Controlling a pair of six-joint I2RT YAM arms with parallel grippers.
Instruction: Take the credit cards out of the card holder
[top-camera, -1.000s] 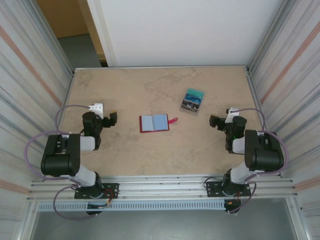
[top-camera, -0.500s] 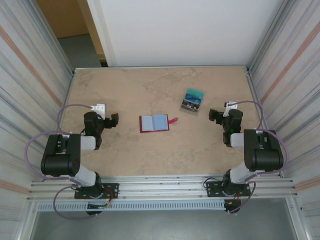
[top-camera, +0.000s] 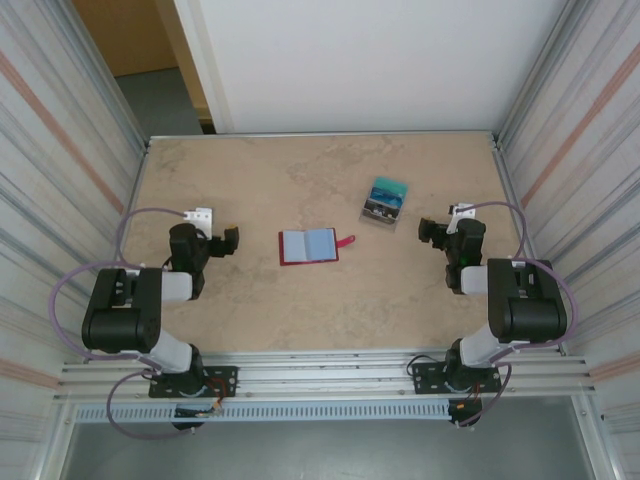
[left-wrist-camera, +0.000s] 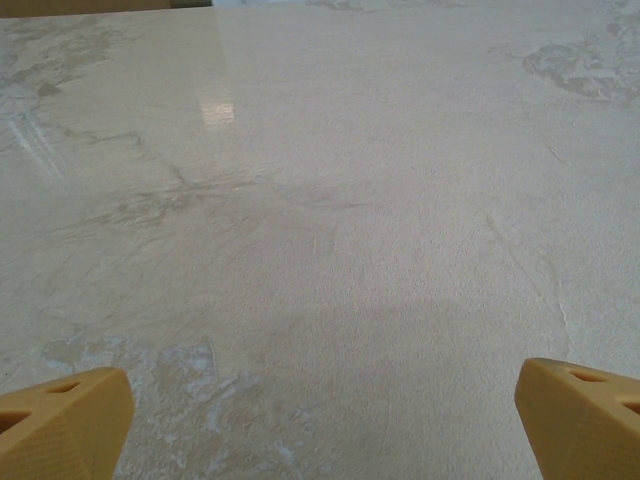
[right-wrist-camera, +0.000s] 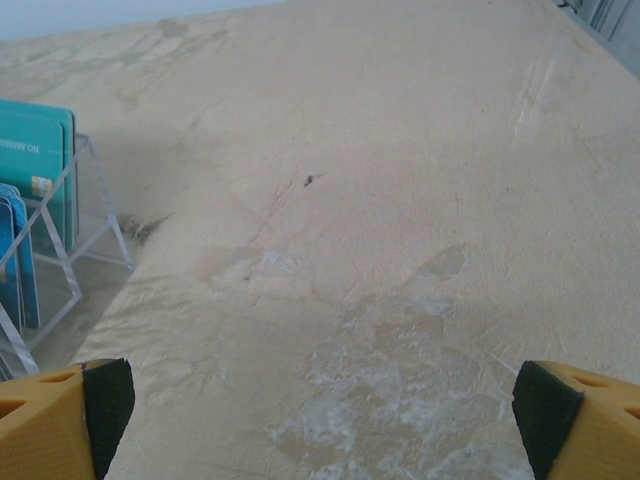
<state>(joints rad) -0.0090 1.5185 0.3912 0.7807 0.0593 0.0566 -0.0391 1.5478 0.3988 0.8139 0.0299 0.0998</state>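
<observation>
Found card holder open flat at middle of table: red cover, pale see-through pockets, thin strap at right. Noted teal credit cards upright in clear rack beyond, well apart. Recorded left gripper and right gripper spread wide, empty, flanking. Judged best: pin cover with one, pinch a card edge (thin, slick plastic) with other.

Teal credit cards stand in clear rack
</observation>
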